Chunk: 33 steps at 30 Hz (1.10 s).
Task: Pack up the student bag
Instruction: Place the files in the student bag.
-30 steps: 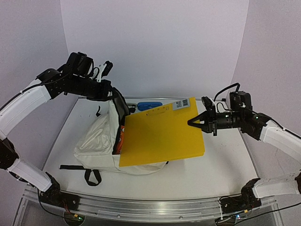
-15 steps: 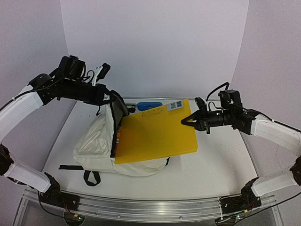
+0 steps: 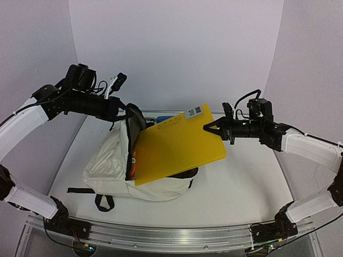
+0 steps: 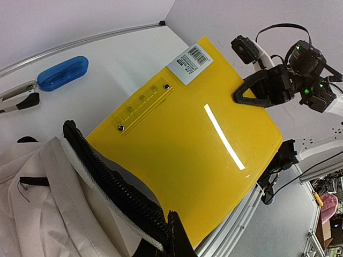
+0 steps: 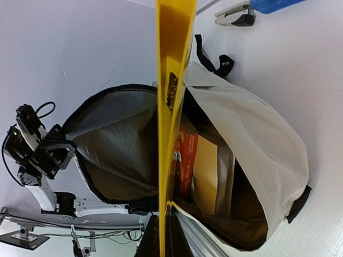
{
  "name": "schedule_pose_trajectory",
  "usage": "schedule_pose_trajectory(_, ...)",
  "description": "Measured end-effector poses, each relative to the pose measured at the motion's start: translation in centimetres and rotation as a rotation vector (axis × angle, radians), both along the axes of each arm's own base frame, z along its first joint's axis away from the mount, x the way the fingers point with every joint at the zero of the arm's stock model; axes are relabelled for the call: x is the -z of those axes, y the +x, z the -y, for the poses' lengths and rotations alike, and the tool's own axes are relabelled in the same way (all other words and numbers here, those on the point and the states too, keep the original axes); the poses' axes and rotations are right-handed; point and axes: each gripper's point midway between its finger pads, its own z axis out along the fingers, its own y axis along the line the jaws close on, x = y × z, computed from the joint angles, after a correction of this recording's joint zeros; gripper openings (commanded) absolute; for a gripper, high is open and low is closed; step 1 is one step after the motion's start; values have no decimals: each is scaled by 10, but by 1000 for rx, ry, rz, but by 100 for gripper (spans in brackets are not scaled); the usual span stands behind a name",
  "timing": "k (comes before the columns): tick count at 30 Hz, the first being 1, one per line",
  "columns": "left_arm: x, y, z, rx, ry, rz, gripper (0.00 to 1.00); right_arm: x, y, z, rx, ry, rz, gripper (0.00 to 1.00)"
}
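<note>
- Bag (image 3: 107,163) is laid sideways on table (image 3: 252,182), left of centre, mouth rightward.
- Rim is pinched by closed left gripper (image 3: 122,111) and lifted, so mouth is held wide.
- Folder (image 3: 177,150) is clamped by closed right gripper (image 3: 210,128), tilted so its far edge is fed into the mouth.

Plain pale lilac walls (image 3: 177,48) enclose the white bench (image 3: 241,187) on the left, far and right sides. A silver metal rail (image 3: 161,235) runs along its near edge. Light is soft, even.
</note>
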Motion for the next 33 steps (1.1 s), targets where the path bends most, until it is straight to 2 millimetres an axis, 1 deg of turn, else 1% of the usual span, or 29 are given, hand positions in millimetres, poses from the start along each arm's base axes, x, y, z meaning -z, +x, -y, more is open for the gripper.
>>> schedule_pose_trajectory(3, 0, -2, 1, 9, -4, -4, 0, -8, 7, -1, 27, 35, 16, 0)
schedule_pose_trajectory(6, 1, -2, 2, 13, -7, -7, 0, -9, 10, -1, 53, 67, 22, 0)
schedule_pose_trajectory(11, 4, 2, 5, 8, -23, -4, 0, 4, 8, -7, 97, 83, 11, 0)
schedule_pose_trajectory(16, 3, 3, 7, 4, -42, -12, 0, 11, 6, -14, 135, 81, 44, 0)
schedule_pose_trajectory(20, 3, 2, 8, 8, -49, -19, 0, 13, 5, -18, 164, 75, 77, 0)
schedule_pose_trajectory(26, 5, 2, 9, 6, -58, -35, 0, 14, 1, -34, 176, 64, 137, 0)
schedule_pose_trajectory(31, 13, 3, 9, 2, -53, -51, 0, 42, 5, -55, 166, 55, 107, 0)
schedule_pose_trajectory(32, 17, 4, 10, -2, -50, -63, 0, 58, 8, -62, 158, 52, 71, 0)
schedule_pose_trajectory(33, 20, 5, 10, -4, -47, -71, 0, 66, 9, -65, 152, 52, 51, 0)
